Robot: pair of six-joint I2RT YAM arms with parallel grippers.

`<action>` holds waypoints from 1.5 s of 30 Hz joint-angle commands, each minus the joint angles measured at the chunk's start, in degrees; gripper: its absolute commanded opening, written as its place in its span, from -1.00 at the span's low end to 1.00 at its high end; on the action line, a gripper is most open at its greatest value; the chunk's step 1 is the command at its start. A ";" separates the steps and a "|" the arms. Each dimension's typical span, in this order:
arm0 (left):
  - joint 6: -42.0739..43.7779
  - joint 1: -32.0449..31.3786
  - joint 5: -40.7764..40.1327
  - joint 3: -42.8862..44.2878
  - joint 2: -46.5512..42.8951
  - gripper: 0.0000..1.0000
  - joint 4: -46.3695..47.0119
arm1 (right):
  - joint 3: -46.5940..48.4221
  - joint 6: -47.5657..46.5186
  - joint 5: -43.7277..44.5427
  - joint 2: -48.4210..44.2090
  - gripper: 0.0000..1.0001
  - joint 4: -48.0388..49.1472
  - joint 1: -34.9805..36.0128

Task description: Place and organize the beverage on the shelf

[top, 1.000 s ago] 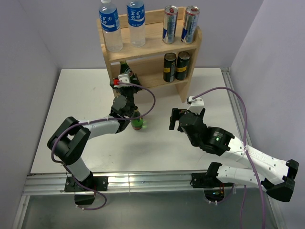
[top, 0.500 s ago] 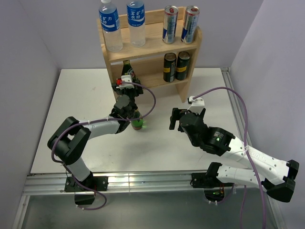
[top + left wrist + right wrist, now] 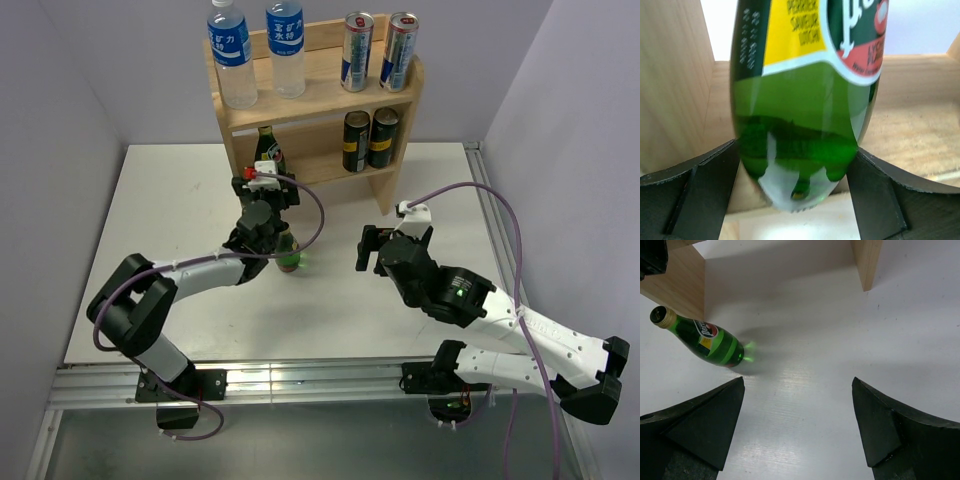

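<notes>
The light-wood shelf stands at the back of the table. My left gripper is open around an upright green glass bottle at the left end of the lower tier. In the left wrist view the fingers are on both sides of this bottle, its base just over the front edge of the lower board. A second green bottle stands on the table in front of the shelf; it also shows in the right wrist view. My right gripper is open and empty, well above the table right of that bottle.
Two water bottles stand on the top board's left, two tall cans on its right. Two dark cans stand on the lower tier's right. The shelf's side panels reach the white table. Walls close in on both sides.
My left gripper has moved down a little and opened wider around the green bottle at the left end of the lower tier. The right arm has barely moved.
</notes>
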 commanded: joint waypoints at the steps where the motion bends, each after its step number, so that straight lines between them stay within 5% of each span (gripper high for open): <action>1: -1.85 1.16 -5.77 -1.61 -3.84 0.80 -2.99 | 2.38 0.32 1.44 -1.19 0.90 1.50 -0.33; 23: -4.48 -2.09 -5.51 -9.00 -19.40 0.77 -15.82 | 2.46 2.78 1.79 -4.45 0.89 -0.17 -0.06; 29: -8.52 -3.23 -1.74 -11.46 -28.89 0.77 -25.74 | 3.43 2.60 2.40 -4.10 0.90 -0.43 0.37; 39: -18.19 -12.55 4.86 -22.52 -46.38 0.80 -37.44 | 2.99 3.57 3.19 -4.36 0.90 -0.87 1.25; 45: -20.65 -16.06 6.71 -28.32 -44.47 0.79 -33.24 | 1.59 5.24 3.46 -5.24 0.90 -1.57 1.52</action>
